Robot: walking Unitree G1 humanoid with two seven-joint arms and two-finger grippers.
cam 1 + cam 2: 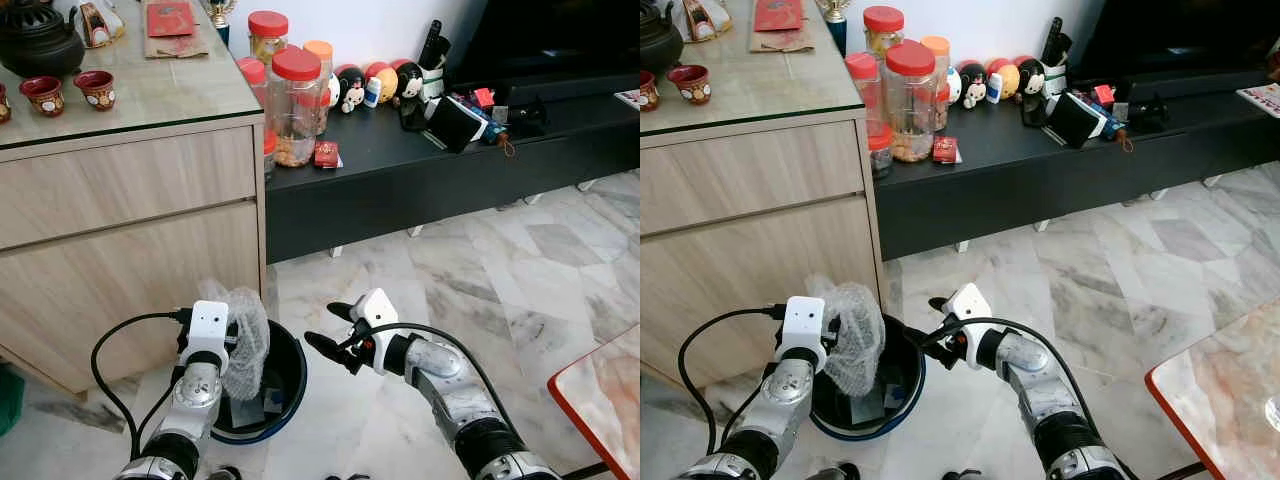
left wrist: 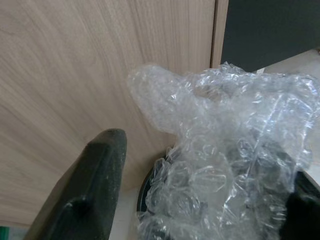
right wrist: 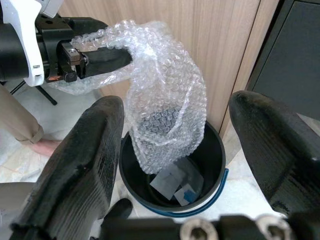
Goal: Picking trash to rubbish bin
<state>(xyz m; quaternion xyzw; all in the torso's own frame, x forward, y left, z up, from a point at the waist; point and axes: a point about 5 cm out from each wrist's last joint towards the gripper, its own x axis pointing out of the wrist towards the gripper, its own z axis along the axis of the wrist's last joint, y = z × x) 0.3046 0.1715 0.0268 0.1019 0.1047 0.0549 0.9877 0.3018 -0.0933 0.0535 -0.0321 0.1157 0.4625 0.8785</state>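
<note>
A crumpled sheet of clear bubble wrap [image 1: 250, 338] hangs over a black bin with a blue rim [image 1: 296, 362] on the floor, its lower end dipping into the bin's mouth. My left gripper [image 3: 112, 56] is open with the wrap hanging at its right finger, just above the bin's left side. My right gripper [image 1: 331, 331] stands open beside the bin's right rim, fingers pointing at the wrap, holding nothing. Grey and blue scraps [image 3: 175, 182] lie on the bin's bottom.
A wooden cabinet [image 1: 130, 220] with a glass top stands right behind the bin. A low black bench [image 1: 420, 170] carries red-lidded jars [image 1: 295, 105] and figurines. Marble floor [image 1: 480, 290] spreads to the right. A red-edged table corner [image 1: 600, 395] sits near right. A person's leg [image 3: 20, 125] stands by the bin.
</note>
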